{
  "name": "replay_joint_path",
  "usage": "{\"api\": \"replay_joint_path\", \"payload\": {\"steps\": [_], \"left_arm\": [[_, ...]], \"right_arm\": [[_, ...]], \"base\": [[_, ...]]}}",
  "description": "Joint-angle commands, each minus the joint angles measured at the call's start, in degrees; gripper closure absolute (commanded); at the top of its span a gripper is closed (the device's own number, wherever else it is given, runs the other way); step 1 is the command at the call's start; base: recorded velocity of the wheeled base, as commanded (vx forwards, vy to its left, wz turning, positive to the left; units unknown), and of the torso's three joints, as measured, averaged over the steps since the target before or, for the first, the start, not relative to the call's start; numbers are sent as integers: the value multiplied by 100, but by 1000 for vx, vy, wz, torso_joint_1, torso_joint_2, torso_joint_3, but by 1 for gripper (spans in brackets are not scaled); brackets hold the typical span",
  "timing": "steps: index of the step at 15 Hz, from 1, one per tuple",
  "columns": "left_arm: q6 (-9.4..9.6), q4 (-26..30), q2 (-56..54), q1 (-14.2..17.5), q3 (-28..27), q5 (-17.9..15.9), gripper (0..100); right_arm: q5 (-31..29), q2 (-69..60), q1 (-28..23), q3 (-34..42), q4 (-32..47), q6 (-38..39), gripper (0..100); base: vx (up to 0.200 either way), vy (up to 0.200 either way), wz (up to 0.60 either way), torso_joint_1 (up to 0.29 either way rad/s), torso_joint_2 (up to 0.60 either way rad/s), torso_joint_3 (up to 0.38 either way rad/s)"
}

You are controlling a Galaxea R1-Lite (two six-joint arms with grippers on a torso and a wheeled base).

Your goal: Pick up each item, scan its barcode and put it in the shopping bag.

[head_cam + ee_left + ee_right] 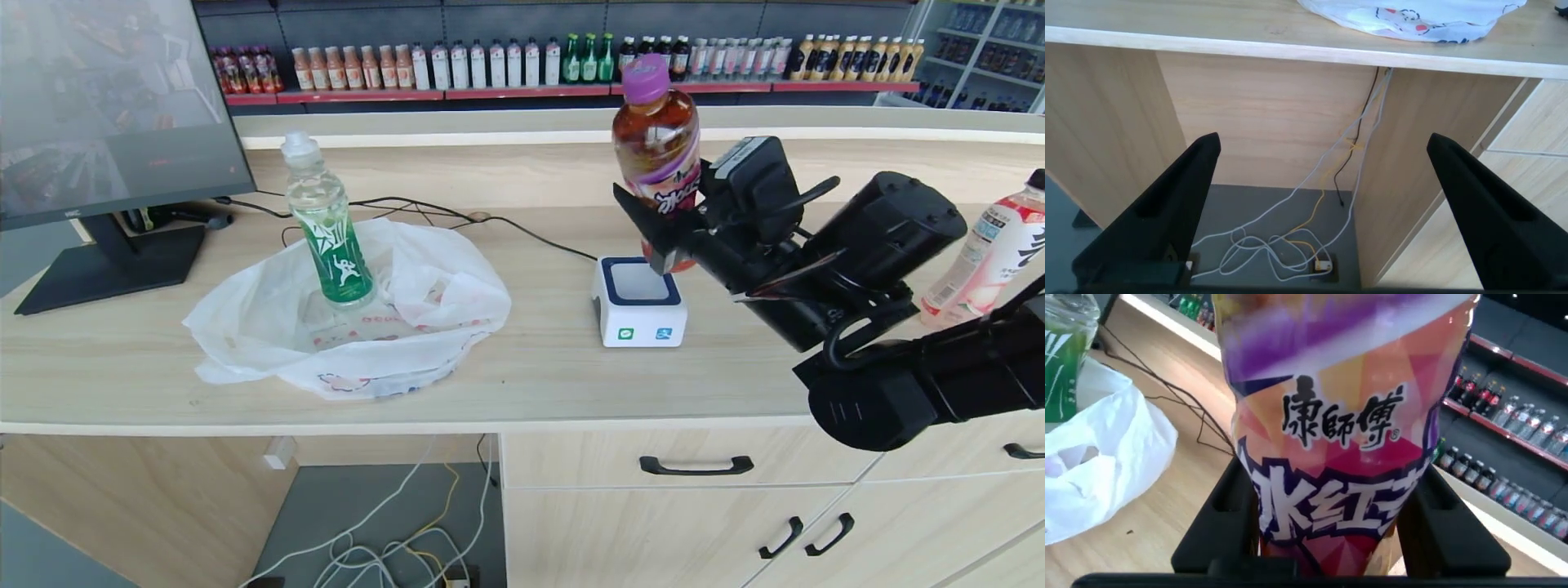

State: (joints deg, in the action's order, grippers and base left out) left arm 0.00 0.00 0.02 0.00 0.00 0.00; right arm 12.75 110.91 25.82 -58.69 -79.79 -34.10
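while the right arm stretches over the bench [531,384] from the right, its gripper [665,233] is clamped on the lower body of a purple-capped tea bottle [655,131], held upright just above the square white scanner [638,302]. the bottle is glossy plastic with a purple-and-pink label. the crinkled white shopping bag [245,327] lies open, with a clear green-labelled bottle [326,224] standing in it. the left gripper [1323,204] sits below bench level, its black fingers spread wide and empty, facing tangled cables [1290,245] on the floor.
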Motion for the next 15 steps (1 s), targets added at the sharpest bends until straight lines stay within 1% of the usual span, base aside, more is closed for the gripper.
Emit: {"api": "replay_joint_path", "payload": {"steps": [1,2,3,5,8,10,12,15], "left_arm": [[0,0,-2,0,0,0,0],[0,0,-2,0,0,0,0],[0,0,-2,0,0,0,0],[0,0,-2,0,0,0,0],[0,0,-2,0,0,0,0],[0,0,-2,0,0,0,0],[0,0,-2,0,0,0,0],[0,0,-2,0,0,0,0]], "right_arm": [[368,80,-209,-99,60,-282,100],[948,45,-446,-99,165,-563,100],[1265,36,-543,-126,236,-624,100],[1757,27,-560,-161,288,-774,100],[2205,141,-560,-170,297,-967,100],[2539,326,-560,-205,297,-1275,100],[2996,502,-543,-205,288,-1609,100],[3207,625,-569,-231,288,-1723,100]], "base": [[0,0,0,0,0,0],[0,0,0,0,0,0],[0,0,0,0,0,0],[0,0,0,0,0,0],[0,0,0,0,0,0],[0,0,0,0,0,0],[0,0,0,0,0,0],[0,0,0,0,0,0]]}}
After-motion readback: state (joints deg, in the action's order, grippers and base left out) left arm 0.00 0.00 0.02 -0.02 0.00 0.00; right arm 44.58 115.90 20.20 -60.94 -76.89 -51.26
